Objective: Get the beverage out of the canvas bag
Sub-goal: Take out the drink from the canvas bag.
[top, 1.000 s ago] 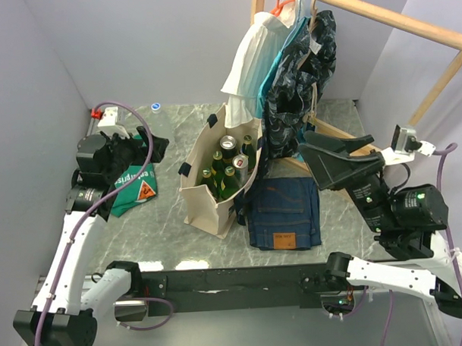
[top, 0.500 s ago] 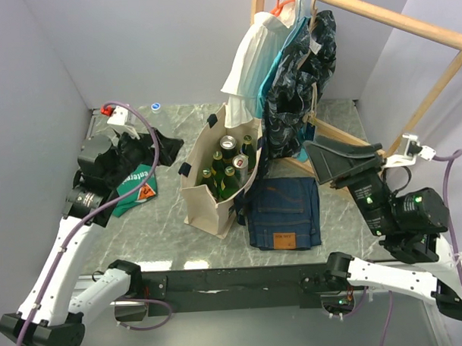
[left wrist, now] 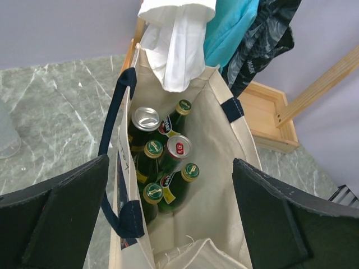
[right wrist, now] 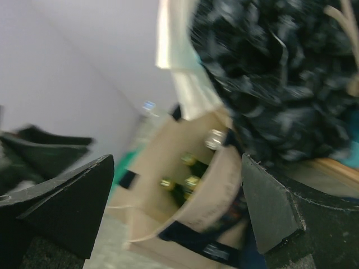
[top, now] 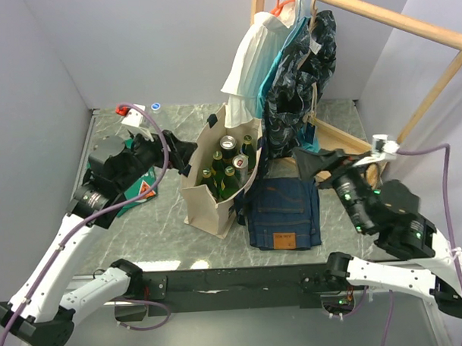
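Observation:
The cream canvas bag (top: 206, 208) with navy handles stands upright mid-table. It holds several green bottles (top: 220, 173) and two cans (top: 227, 143). My left gripper (top: 182, 153) is open and empty, just left of the bag's rim and above it. In the left wrist view my open gripper (left wrist: 171, 190) frames the bag's inside (left wrist: 224, 168), the bottles (left wrist: 168, 190) and a red-topped can (left wrist: 179, 148). My right gripper (top: 322, 161) is open and empty, right of the bag over the jeans. The right wrist view is blurred: the gripper (right wrist: 178, 168) faces the bag (right wrist: 157, 151).
Folded blue jeans (top: 284, 213) lie right of the bag. A green printed cloth (top: 137, 188) lies to the left under my left arm. Garments (top: 288, 72) hang from a wooden rack (top: 393, 23) and droop over the bag's far rim. The rack's base (left wrist: 269, 115) is behind.
My left gripper has moved right from over the green cloth to the bag's left rim. My right gripper has swung down and left toward the bag.

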